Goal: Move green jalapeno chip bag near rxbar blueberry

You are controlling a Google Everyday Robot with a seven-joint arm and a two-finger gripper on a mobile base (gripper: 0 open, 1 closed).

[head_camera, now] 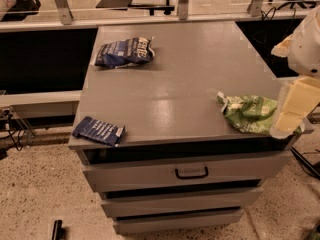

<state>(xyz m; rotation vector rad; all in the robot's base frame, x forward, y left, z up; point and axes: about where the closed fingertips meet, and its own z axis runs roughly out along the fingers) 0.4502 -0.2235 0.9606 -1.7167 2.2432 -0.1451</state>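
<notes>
My pincer [292,109] sat at the right edge of the frame, well above the front right corner of the tabletop [185,74], and it overlapped the right end of the green chip bag [247,113]. From this view I could not tell whether the pincer was open or closed. The green chip bag lay crumpled and flat near the front edge, on the right of the frame. The blue bar [98,130] lay at the front left corner, in the lower left of the frame, well apart from the bag, with bare tabletop between them. A dark blue chip bag [124,51] rested in the upper left, toward the back, out of the direct path. I judged that I was at the grasping step, with the carry not yet made. The next move called for a firm hold on the wrinkly foil, then a leftward sweep along the front edge, setting the bag down just beside the blue bar without knocking the bar off its corner.
</notes>
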